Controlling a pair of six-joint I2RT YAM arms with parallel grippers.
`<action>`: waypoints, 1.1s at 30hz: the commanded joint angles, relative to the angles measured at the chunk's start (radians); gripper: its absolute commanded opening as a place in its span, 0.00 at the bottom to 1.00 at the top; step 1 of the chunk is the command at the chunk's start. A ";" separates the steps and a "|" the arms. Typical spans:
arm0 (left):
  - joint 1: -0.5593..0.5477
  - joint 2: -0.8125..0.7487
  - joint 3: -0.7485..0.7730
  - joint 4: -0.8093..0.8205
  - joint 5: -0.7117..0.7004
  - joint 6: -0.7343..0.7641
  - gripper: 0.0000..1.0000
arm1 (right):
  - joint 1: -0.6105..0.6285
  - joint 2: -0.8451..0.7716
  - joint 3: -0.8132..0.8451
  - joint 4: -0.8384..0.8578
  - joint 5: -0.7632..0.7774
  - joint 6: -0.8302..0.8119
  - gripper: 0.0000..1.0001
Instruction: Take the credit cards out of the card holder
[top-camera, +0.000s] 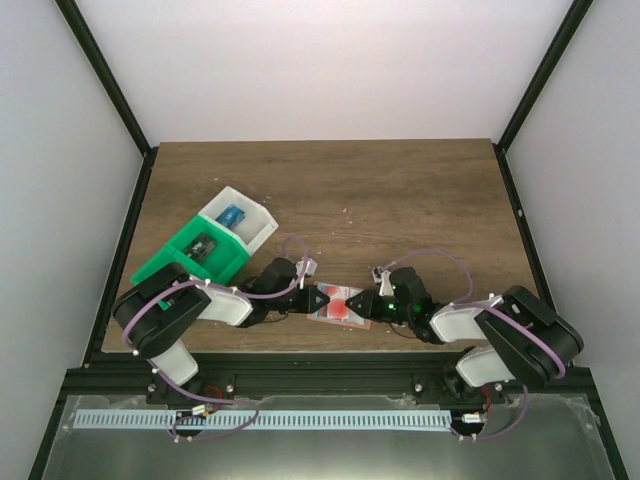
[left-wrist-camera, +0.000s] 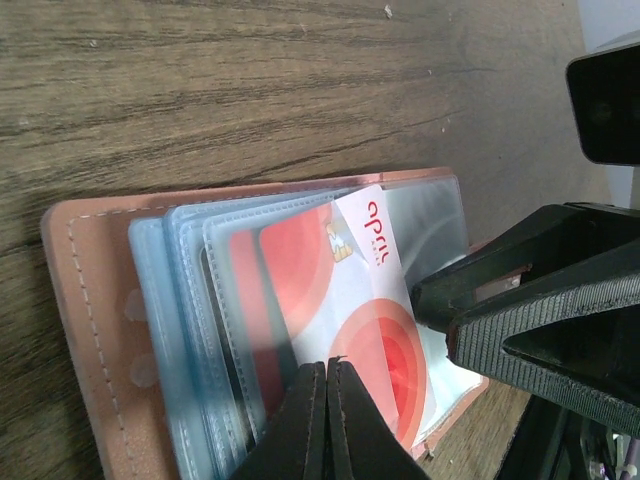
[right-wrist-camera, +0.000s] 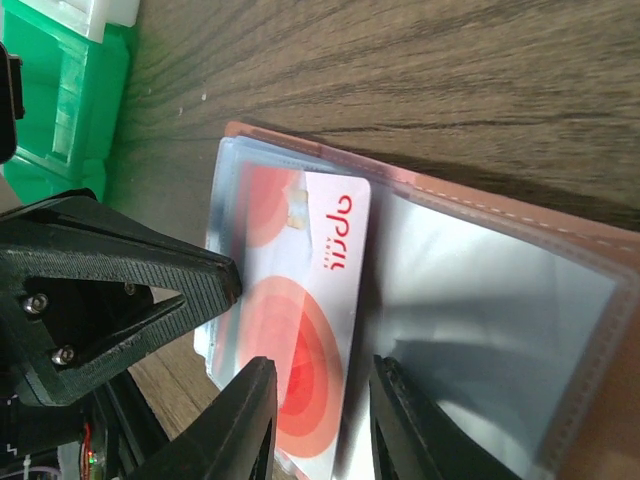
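The card holder (top-camera: 322, 316) lies open near the table's front edge, with a salmon border (left-wrist-camera: 85, 300) and clear bluish sleeves (right-wrist-camera: 500, 330). A red and white credit card (left-wrist-camera: 350, 290) sticks partly out of a sleeve; it also shows in the right wrist view (right-wrist-camera: 310, 300) and the top view (top-camera: 341, 304). My left gripper (left-wrist-camera: 328, 368) is shut at the holder's left edge, its tips pinched on the sleeve edge (right-wrist-camera: 222, 210). My right gripper (right-wrist-camera: 322, 368) is open, with one finger on each side of the card's near end.
A green tray (top-camera: 185, 260) and a white tray (top-camera: 252, 218) stand at the left behind the left arm. A small blue flat item (top-camera: 232, 215) lies in the white tray and a dark one (top-camera: 203, 247) in the green tray. The green tray shows in the right wrist view (right-wrist-camera: 70, 100).
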 joint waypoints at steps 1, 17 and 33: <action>-0.001 0.040 -0.045 -0.074 -0.046 0.002 0.00 | -0.007 0.057 0.005 0.069 -0.038 0.027 0.28; -0.001 0.043 -0.081 0.003 -0.027 -0.036 0.00 | -0.010 0.125 -0.007 0.204 -0.046 0.080 0.24; -0.001 0.016 -0.013 -0.126 -0.083 0.001 0.00 | -0.090 0.018 -0.079 0.114 -0.064 0.021 0.00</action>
